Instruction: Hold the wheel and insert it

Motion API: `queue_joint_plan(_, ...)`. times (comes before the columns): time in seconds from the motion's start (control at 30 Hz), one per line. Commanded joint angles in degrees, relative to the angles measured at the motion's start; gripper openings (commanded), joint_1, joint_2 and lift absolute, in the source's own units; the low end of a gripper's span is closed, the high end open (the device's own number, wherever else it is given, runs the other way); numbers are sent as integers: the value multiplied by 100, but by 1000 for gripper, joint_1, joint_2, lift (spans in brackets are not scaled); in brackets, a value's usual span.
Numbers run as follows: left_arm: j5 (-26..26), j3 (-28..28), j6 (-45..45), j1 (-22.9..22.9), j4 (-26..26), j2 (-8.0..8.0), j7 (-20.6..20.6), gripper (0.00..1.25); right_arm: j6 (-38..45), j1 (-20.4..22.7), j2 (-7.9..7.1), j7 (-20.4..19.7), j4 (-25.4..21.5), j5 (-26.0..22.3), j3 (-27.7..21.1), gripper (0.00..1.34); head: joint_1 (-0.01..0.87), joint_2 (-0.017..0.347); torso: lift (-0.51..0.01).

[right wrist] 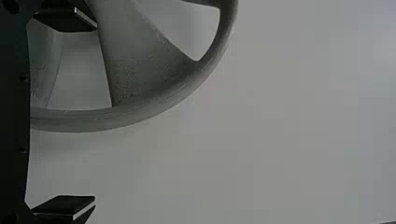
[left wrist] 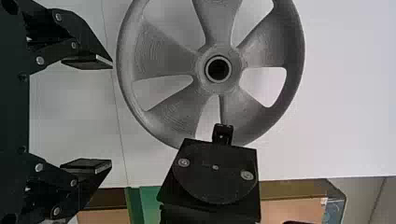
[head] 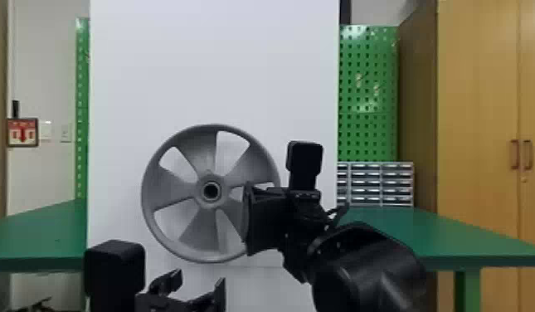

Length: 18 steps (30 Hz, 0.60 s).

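The wheel (head: pixel 170 195) stands upright in the head view, left of centre, its broad face toward the head camera. It is round, with five wide spokes; its axle line runs through the dark hub bore (head: pixel 211 190), roughly level and pointing toward the robot.

At the wheel's right side in the head view, the right end effector (head: pixel 265 220) overlaps the rim. In the right wrist view its two fingers stand well apart, with part of the rim between them, so it is not clamped. One finger (right wrist: pixel 63 21) is beside a spoke, at an opening; whether it touches cannot be told.

The left end effector (head: pixel 199 280) is just below the wheel in the head view. In the left wrist view the left end effector (left wrist: pixel 111 113) has its fingers spread, one tip near the rim.

On the bench (head: pixel 453 236), right of the white panel (head: pixel 212 62), stands a block of small drawers (head: pixel 380 182); their contents cannot be seen. The panel rises well above the wheel and reaches past both its sides, with a wide strip between the rim and each panel edge. The bench's front edge shows on both sides of the panel. Green pegboard (head: pixel 368 91) stands behind, and a wooden cabinet (head: pixel 477 103) at the right.
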Motion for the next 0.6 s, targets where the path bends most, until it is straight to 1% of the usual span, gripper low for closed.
queue_joint_plan(0.0, 18, 19, 0, 13, 0, 0, 0, 755, 247, 384, 5, -3, -806, 151, -84, 1339, 0, 25, -489)
queue_joint_plan(0.23, 53, 37, 9, 21, -9, 9, 0, 753, 413, 946, 5, 6, -1597, 415, -216, 1339, 0, 25, -489)
queue_joint_plan(0.33, 70, 45, 9, 21, -9, 9, 0, 755, 431, 1184, 5, 24, -1896, 670, -225, 1339, 0, 25, -489)
queue_joint_plan(0.37, 79, 54, 9, 13, -9, 9, 0, 755, 422, 1254, 5, 59, -1958, 722, -242, 1339, 0, 25, -489)
queue_joint_plan(0.43, 79, 54, 9, 13, -9, 9, 0, 753, 422, 1421, 5, 270, -2063, 828, -339, 1339, 0, 25, -489)
queue_joint_plan(0.57, 105, 72, 9, 13, -18, 9, 0, 755, 440, 1764, 5, 375, -2327, 960, -445, 1339, 0, 25, -489)
